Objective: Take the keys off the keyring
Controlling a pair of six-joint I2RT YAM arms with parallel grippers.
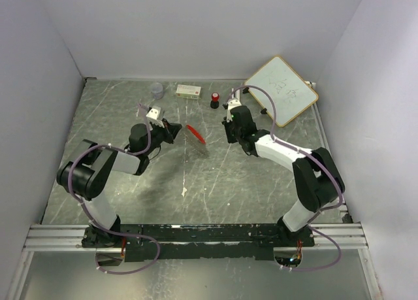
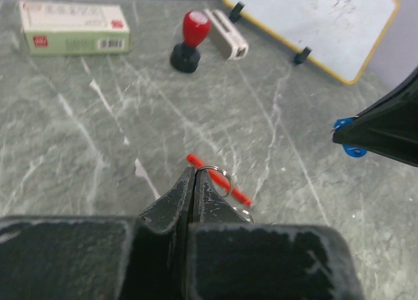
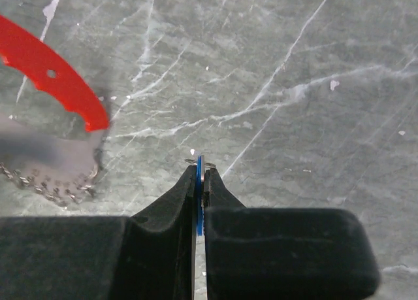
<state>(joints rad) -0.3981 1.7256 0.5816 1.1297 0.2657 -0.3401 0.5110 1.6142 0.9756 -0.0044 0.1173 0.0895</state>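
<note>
Keys (image 1: 195, 143): a silver, jagged-edged fan with a red strip (image 3: 49, 68), on the near side of the stamp (image 1: 214, 101) and slightly left of it, seemingly held up off the table (image 1: 261, 195). One more, the blue key (image 3: 199, 208), is held apart from the bunch, nearer the stamp's right.

I judge them light, thin and stiff metal, slick on the flats, so they would tend to swing and twist in a pinch (the fan looks loose, not rigid). The best hold is probably flat across a blade or head, close to the ring (image 2: 217, 176), not on the toothed edge.

The left gripper (image 2: 194, 177) is clamped tight on that ring, with the bunch dangling from it. The right gripper (image 3: 200, 174) is pinched on the blue key, edge-on between its fingers, with a tiny loop showing at the tip; whether that loop is threaded through the key I cannot tell. The grippers stand apart, both on the stamp's near side.
</note>
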